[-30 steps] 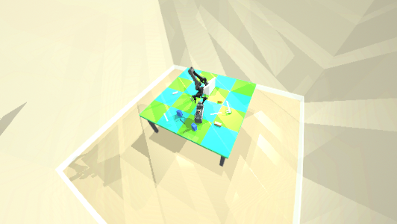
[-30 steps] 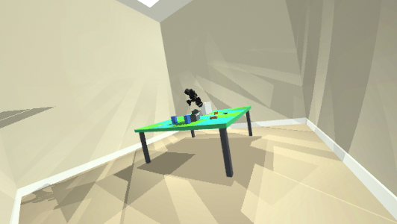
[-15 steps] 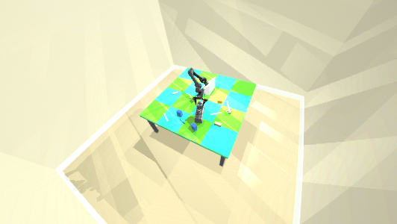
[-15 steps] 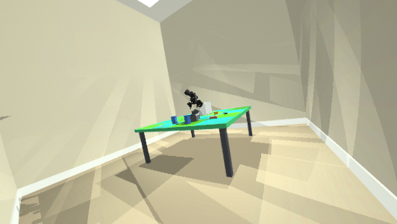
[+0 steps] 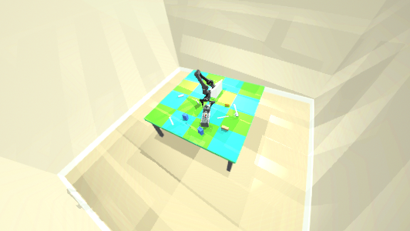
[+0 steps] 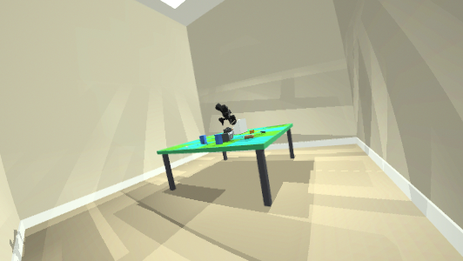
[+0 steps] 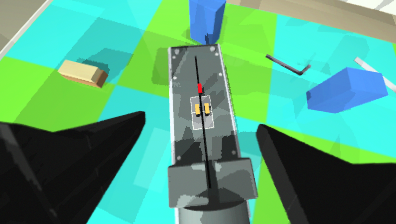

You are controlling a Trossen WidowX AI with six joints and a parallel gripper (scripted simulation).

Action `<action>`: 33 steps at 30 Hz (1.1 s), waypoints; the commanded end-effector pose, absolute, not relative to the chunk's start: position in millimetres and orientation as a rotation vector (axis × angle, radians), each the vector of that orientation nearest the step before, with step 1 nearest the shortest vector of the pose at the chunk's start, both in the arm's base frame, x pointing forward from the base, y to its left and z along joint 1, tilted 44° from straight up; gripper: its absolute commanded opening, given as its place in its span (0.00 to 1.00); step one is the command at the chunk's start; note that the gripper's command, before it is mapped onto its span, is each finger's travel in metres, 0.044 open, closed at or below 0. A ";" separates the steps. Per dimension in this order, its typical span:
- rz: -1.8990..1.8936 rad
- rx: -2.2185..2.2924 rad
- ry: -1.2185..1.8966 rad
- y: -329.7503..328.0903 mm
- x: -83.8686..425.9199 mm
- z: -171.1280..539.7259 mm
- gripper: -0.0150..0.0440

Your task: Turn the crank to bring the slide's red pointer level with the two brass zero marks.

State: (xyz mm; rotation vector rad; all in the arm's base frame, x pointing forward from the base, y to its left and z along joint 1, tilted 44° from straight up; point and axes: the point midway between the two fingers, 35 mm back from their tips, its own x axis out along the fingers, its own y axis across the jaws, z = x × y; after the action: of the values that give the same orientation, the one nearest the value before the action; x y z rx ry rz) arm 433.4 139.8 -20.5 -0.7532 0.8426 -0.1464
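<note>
The grey machine (image 5: 205, 119) (image 6: 227, 135) (image 7: 182, 120) stands on the table, its long slotted top running up the wrist view. The red pointer (image 7: 200, 88) sits in the slot, a little above the two brass zero marks (image 7: 197, 109) (image 7: 207, 108) in the wrist view, not level with them. A raised grey block (image 7: 187, 182) and a rounded grey part (image 7: 212, 216) are at the machine's near end. The crank handle cannot be made out. My gripper (image 7: 201, 123) (image 5: 207, 102) is open and empty, above the machine's near end, one finger showing on each side of it.
Blue blocks (image 7: 206, 20) (image 7: 347, 90) stand beyond and right of the machine in the wrist view. A dark bent rod (image 7: 300, 73) lies between them, and a tan block (image 7: 82, 73) lies left. A white panel (image 5: 216, 89) (image 6: 240, 126) stands beside the arm. White sticks lie around.
</note>
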 end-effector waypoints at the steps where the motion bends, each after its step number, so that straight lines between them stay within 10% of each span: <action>1: -0.153 -0.730 0.810 160.9 437.4 9.0 1.00; 33: 0.045 -0.861 0.864 138.5 303.5 15.6 1.00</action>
State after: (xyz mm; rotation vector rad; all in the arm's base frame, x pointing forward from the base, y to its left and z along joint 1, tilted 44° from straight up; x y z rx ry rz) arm 306.6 143.9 19.8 -0.8615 0.8605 0.0392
